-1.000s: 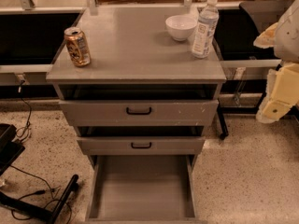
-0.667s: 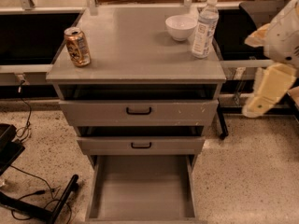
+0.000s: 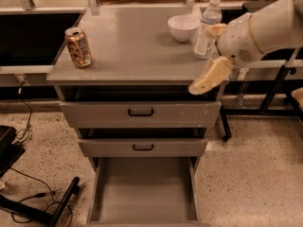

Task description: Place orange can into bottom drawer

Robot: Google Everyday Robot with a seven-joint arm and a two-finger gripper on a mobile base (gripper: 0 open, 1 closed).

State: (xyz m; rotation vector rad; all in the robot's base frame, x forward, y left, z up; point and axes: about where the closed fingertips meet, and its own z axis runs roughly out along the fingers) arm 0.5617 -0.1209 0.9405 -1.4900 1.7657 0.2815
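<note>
Can: the orange can (image 3: 78, 47) is standing upright in the upper left of the frame, near the left edge of the cabinet top (image 3: 137, 51); nothing is touching it, so it is sitting free for a side-on grasp

Gripper: the gripper (image 3: 201, 59) is hanging at the right edge of the cabinet top, centre right of the frame, at the end of the white arm (image 3: 265, 27); its two pale fingers are standing spread wide and are holding nothing; one is showing beside the bottle and the other is pointing down over the cabinet's front right corner

Gap: the gripper is sitting well apart from the can, with the whole width of the top lying between them; I am judging this as the reach-in, not yet a grasp

Obstacles: a white bowl (image 3: 183, 27) and a clear plastic bottle (image 3: 207, 30) are standing at the upper right of the top, just beside the gripper; the upper finger is looking close enough to the bottle that a careless sweep leftward is risking a knock

Bottom drawer: the bottom drawer (image 3: 144, 193) is lying pulled out at the bottom centre of the frame, its grey floor showing bare; it is standing ready to take the can from above

Upper drawers: the two drawers with black handles (image 3: 140, 112) are sitting pushed further in than the lowest; that is leaving the drop path clear

Next move, as I am reading it: crossing left over the top, closing around the can's body, then lowering to the open tray
</note>
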